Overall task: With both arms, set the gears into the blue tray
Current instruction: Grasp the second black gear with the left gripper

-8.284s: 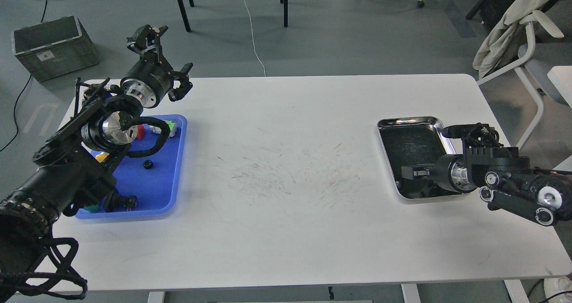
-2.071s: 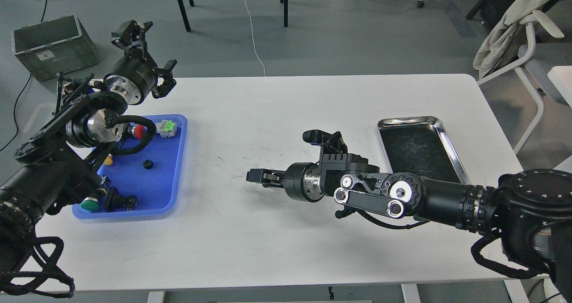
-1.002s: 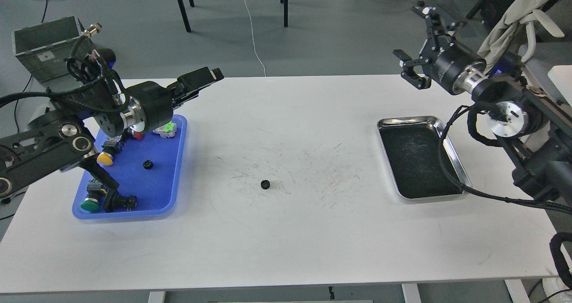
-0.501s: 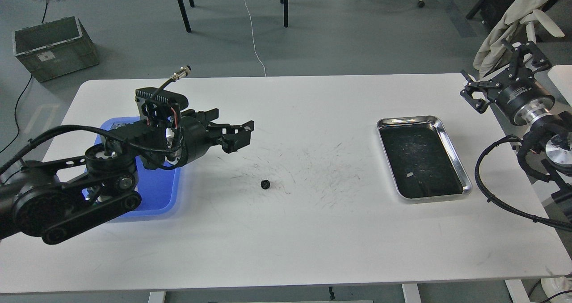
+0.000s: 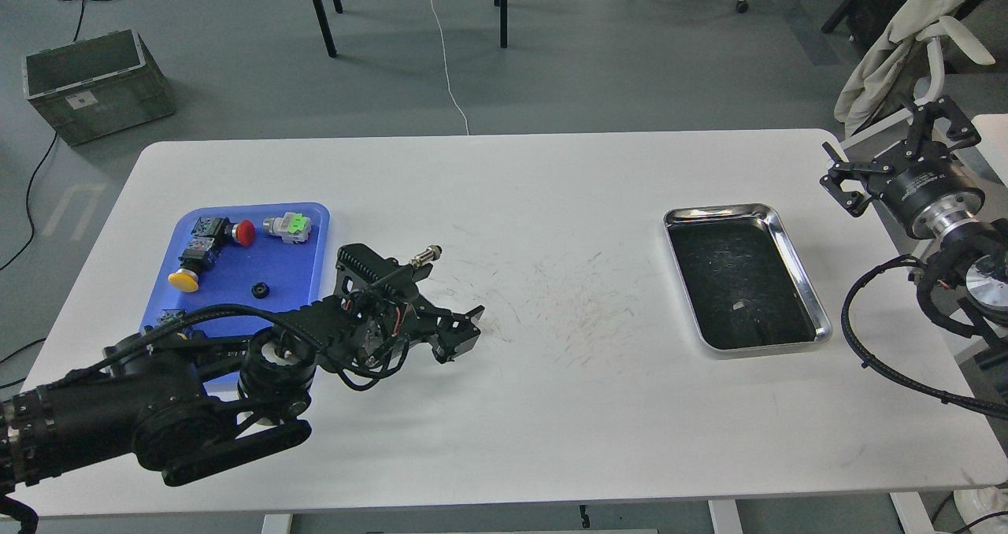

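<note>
One small black gear lies in the blue tray at the table's left. My left gripper is low over the table centre, right of the tray, fingers spread open. It covers the spot where the other gear lay, and that gear is hidden behind it. My right gripper is raised beyond the table's right edge, open and holding nothing.
Push-button switches with red, green and yellow caps lie in the blue tray. A steel tray with a black liner sits at the right. A grey crate and chair legs stand on the floor behind.
My left arm swung down and right from over the blue tray, so its gripper now covers the gear on the table. The right gripper rose, moved aside and opened wider.
</note>
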### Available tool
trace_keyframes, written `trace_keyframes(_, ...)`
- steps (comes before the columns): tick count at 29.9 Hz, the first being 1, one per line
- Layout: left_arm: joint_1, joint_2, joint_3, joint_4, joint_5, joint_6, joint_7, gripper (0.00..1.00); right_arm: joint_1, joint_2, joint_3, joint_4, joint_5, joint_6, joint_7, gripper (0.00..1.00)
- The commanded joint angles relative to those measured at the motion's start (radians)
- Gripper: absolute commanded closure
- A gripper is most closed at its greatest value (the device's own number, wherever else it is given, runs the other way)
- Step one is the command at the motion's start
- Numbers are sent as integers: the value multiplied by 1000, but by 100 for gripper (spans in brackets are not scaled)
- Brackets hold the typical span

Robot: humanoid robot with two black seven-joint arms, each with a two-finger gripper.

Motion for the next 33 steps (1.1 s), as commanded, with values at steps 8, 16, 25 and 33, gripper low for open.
trace_keyframes(8,40,-96,-1,98,22,20,-3,14,1,0,0,0,0,0,2,2)
trace_keyframes(16,43,-97,0,116,20,21,-4,51,0,0,0,0,0,0,2,2)
trace_keyframes(25,54,-89,0,116,15,20,-9,71,1,2,-2,2,0,0,2,2)
trace_keyframes(33,73,-79,0,116,12,20,-10,90,1,-2,-2,2,0,0,2,2)
